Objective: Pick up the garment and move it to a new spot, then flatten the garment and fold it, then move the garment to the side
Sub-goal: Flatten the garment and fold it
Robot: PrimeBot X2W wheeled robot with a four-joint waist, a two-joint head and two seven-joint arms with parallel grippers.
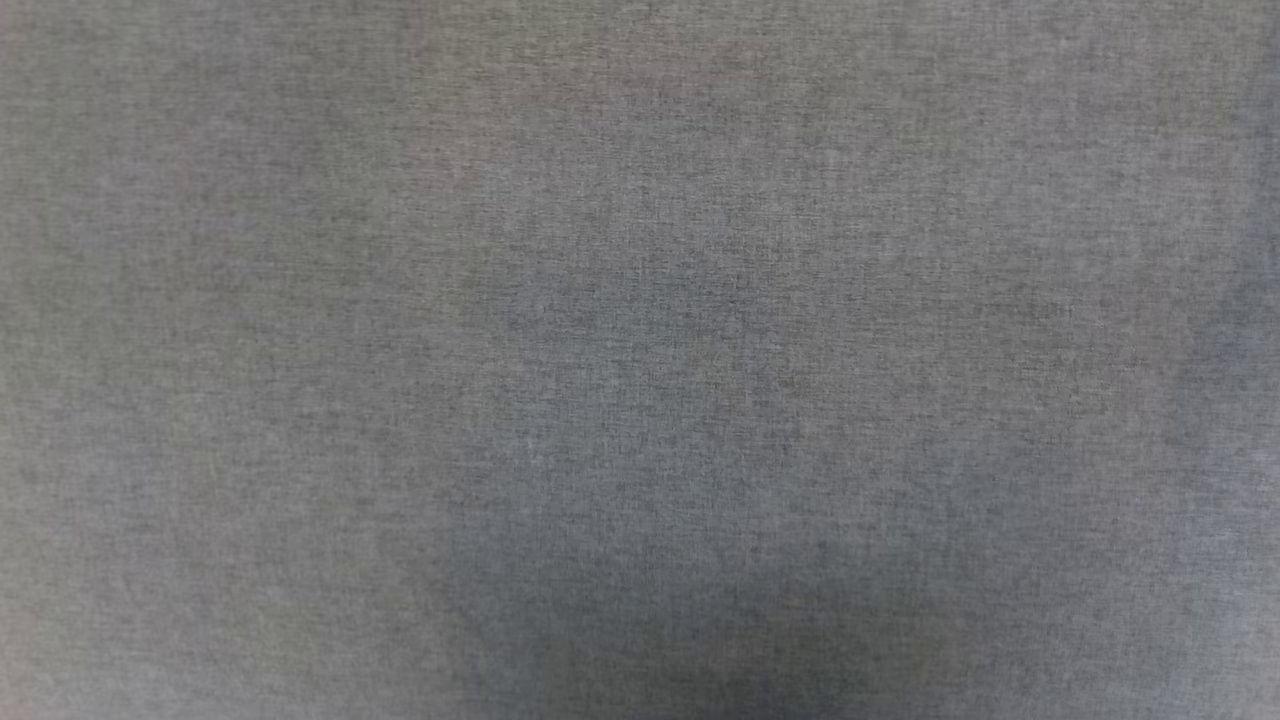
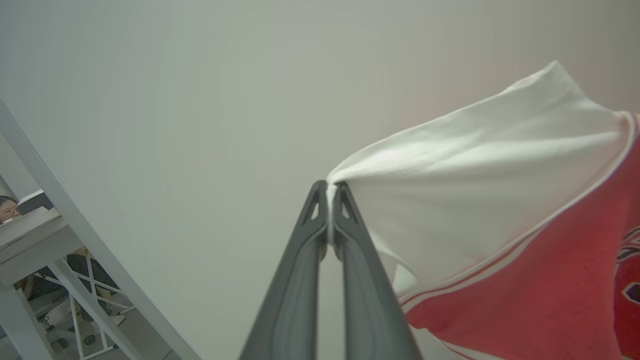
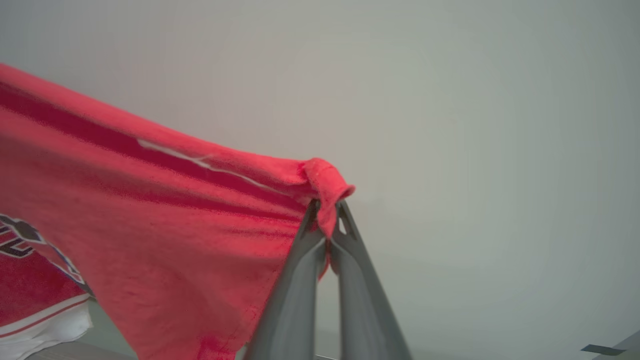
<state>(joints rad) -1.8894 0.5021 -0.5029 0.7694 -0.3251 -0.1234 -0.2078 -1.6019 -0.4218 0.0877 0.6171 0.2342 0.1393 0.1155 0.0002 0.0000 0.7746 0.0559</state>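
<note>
The garment (image 2: pixel 500 200) is a red T-shirt with white sleeves and striped trim, held up in the air in front of a pale wall. In the left wrist view my left gripper (image 2: pixel 328 186) is shut on the edge of a white sleeve, and the fabric stretches off to the right. In the right wrist view my right gripper (image 3: pixel 327 205) is shut on a bunched red corner of the garment (image 3: pixel 150 225). The cloth spreads to the left from there, with part of the chest lettering at the left edge.
A grey woven surface (image 1: pixel 640 360) spreads across the head view. A white table frame (image 2: pixel 60 220) stands at the lower left of the left wrist view, with a person (image 2: pixel 7 210) seated beyond it. A pale surface edge (image 3: pixel 600 350) shows at the right wrist view's bottom right.
</note>
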